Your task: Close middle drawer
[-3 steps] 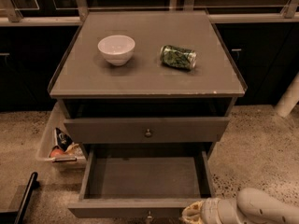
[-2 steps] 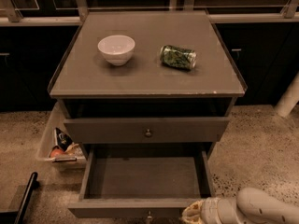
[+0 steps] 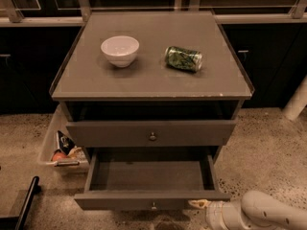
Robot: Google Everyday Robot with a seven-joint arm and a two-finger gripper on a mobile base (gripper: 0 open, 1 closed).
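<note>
The middle drawer (image 3: 144, 176) is pulled far out of the grey-brown cabinet and its inside is bare. Its low front panel (image 3: 120, 200) has a small brass knob (image 3: 153, 206) at the centre. My gripper (image 3: 197, 204) is at the bottom right, on the end of a white arm (image 3: 268, 214). Its tip is against the right part of the drawer's front panel. The taller drawer front above (image 3: 151, 133) stands slightly out from the cabinet. The third drawer is hidden under the open one.
A white bowl (image 3: 120, 49) and a green can on its side (image 3: 183, 58) are on the cabinet top (image 3: 153, 80). A clear bin with snack packets (image 3: 60, 150) stands on the floor at the left. A black bar (image 3: 26, 202) is at the lower left.
The middle drawer's front panel sits a little further in toward the cabinet, and my gripper has moved with it.
</note>
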